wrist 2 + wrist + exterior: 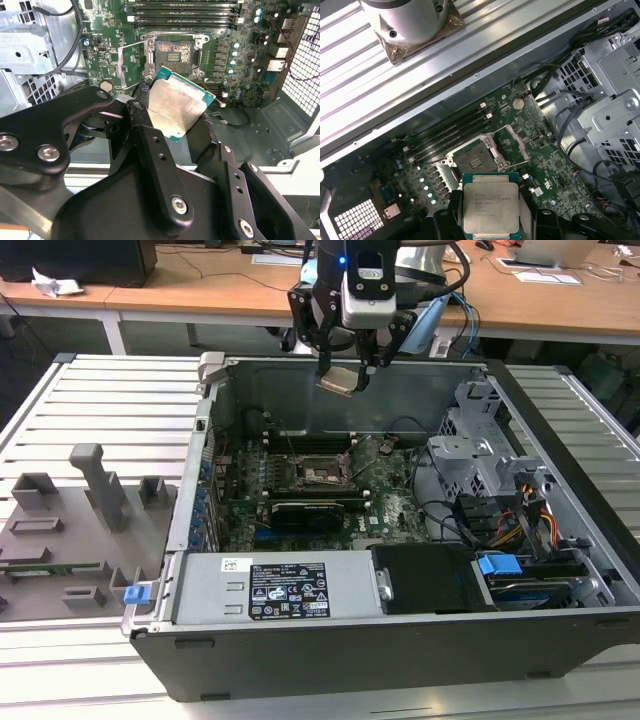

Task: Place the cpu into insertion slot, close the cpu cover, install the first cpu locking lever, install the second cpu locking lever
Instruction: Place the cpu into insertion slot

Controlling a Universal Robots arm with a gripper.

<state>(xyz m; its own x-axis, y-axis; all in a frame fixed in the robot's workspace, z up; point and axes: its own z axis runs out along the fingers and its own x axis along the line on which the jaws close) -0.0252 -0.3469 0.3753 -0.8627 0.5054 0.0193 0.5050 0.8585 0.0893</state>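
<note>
Slatted bench [100, 390], open case [330, 650] | my hand [345, 373] clamps the cpu [180, 107] edgewise: likely light, stiff, fragile | insertion slot [322, 475] below hand.

Wooden desk [200, 290] behind (cluttered); slatted grey table [100, 400] below.

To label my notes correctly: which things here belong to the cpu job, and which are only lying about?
Job: pincer, holding small square silvery-topped cpu; dark square insertion slot, empty; thin silvery cpu cover, open.
Lying about: long black graphics card; grey labelled power supply box; grey holder fixture.
</note>
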